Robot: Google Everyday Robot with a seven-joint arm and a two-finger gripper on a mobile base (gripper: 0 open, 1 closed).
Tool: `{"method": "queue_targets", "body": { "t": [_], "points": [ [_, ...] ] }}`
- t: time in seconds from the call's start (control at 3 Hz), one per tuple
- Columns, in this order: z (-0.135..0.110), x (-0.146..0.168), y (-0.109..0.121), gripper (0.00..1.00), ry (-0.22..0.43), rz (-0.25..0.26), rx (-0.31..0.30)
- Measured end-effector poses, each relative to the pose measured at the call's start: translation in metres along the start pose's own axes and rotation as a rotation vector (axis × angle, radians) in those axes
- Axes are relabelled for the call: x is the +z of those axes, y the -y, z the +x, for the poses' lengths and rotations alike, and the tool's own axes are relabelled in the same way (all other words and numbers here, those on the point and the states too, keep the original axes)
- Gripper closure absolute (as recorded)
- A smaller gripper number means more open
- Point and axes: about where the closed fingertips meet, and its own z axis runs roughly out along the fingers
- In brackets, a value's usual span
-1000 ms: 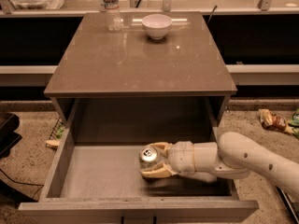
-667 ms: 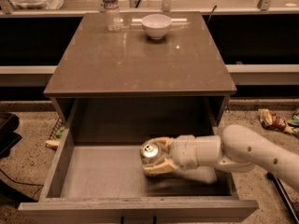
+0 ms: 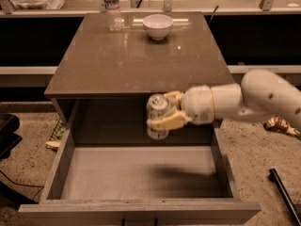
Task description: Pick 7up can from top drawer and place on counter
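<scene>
I have just the one view, set high in front of the cabinet and tipped steeply down. It faces 12 o'clock across the desk, with the open top drawer filling the frame at 6, fairly close in. The claw sits mid-frame on an arm reaching from 3 o'clock, clamped round the 7up can above the drawer.

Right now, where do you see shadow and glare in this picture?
Camera view: the gripper, shut on the 7up can above the top drawer, throws a soft dark shadow on the drawer floor; a bright glare streak lies on the counter by the bowl.
</scene>
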Motion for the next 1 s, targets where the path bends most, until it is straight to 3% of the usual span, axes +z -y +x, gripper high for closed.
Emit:
{"method": "queue_targets", "body": {
  "t": [0.33, 0.67, 1.0],
  "points": [
    [-0.068, -0.001, 0.046, 1.00, 0.066, 0.002, 0.062],
    [-0.130, 0.024, 0.084, 1.00, 0.142, 0.016, 0.075],
    [-0.188, 0.083, 0.129, 1.00, 0.226, 0.069, 0.013]
  ]
}}
